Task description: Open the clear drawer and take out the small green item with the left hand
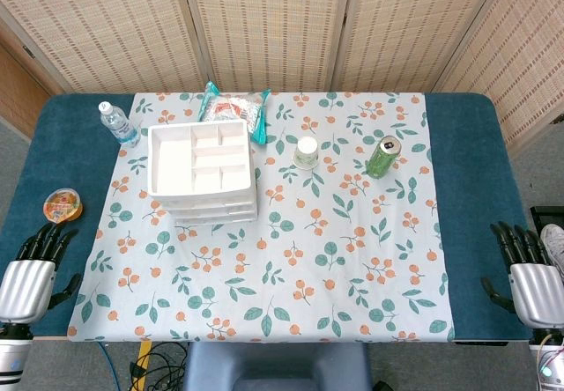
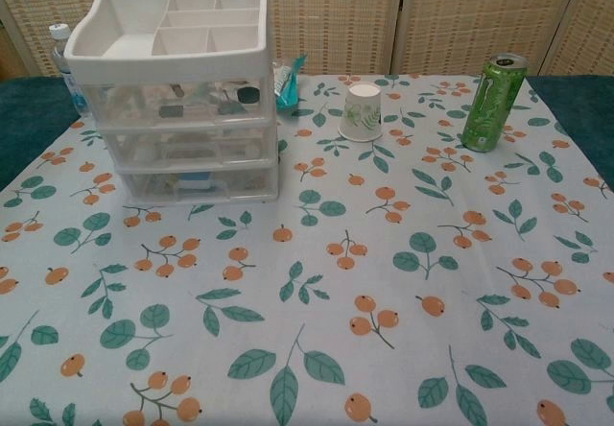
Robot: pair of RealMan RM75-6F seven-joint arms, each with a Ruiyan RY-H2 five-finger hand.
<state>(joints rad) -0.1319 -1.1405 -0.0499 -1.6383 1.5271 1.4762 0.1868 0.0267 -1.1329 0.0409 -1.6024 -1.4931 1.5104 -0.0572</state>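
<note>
A white three-tier drawer unit (image 1: 203, 173) with clear drawers (image 2: 177, 109) stands at the back left of the floral tablecloth, all drawers pushed in. Its top is a divided white tray. Through the top drawer's clear front I see a few small dark items, but I cannot pick out a green one. My left hand (image 1: 35, 263) hovers at the near left edge over the blue table cover, fingers stretched out and holding nothing, well short of the drawers. My right hand (image 1: 529, 266) hovers the same way at the near right edge. The chest view shows neither hand.
A water bottle (image 1: 117, 124) and a snack bag (image 1: 233, 107) sit behind the drawers. A paper cup (image 1: 306, 153) and a green can (image 1: 382, 157) stand to their right. An orange jelly cup (image 1: 63, 204) lies just ahead of my left hand.
</note>
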